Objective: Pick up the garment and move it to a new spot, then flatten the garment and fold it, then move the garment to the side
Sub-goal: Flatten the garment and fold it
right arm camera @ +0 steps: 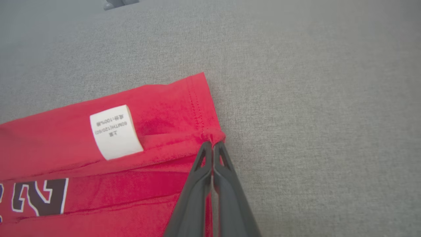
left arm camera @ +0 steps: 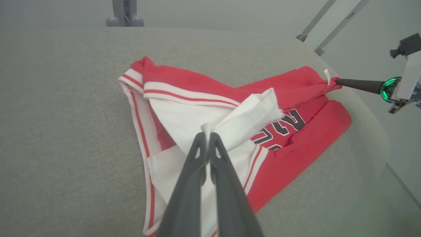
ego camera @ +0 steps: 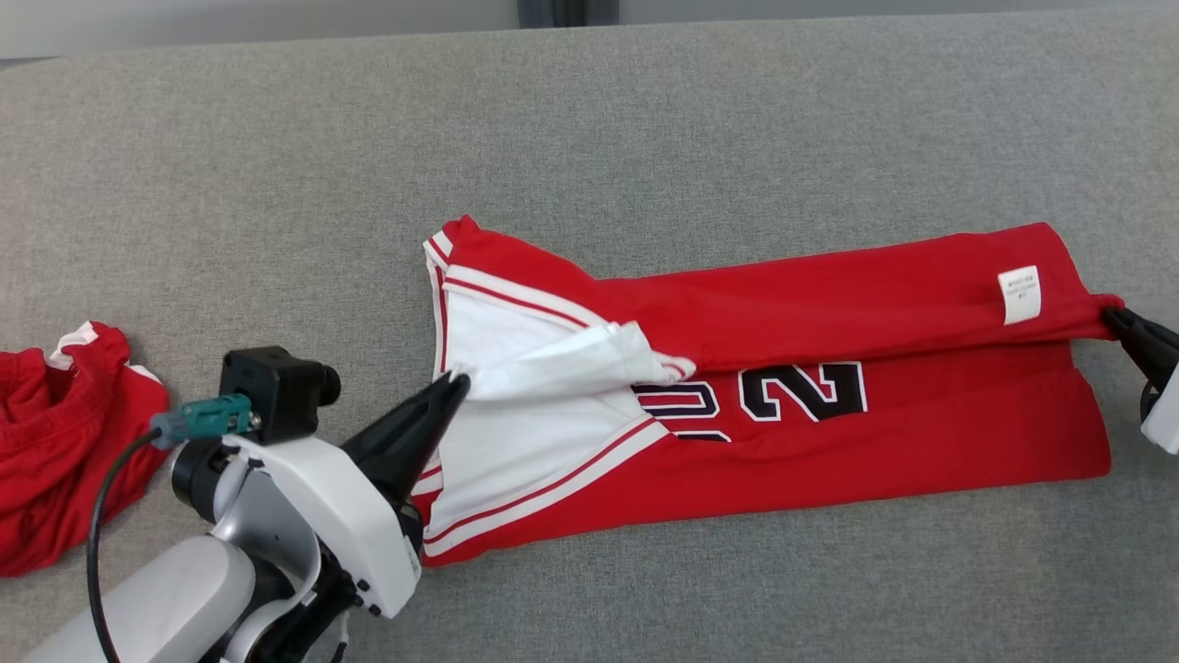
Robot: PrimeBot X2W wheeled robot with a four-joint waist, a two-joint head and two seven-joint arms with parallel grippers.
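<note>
Garment (ego camera: 783,433) lies mostly flat on the grey desk (ego camera: 645,120), long axis left-right across us. Nearest, our left fingers (ego camera: 414,428) are closed on its white shoulder fold. At the opposite end, right fingers (ego camera: 1142,341) pinch the red hem corner, so each arm owns its end and we'd pull both toward us together.

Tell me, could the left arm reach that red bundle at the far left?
Probably, once freed: the bundle lies close beside the left arm with nothing between them. But the left tool is shut on the jersey, so it would have to let go first.
</note>
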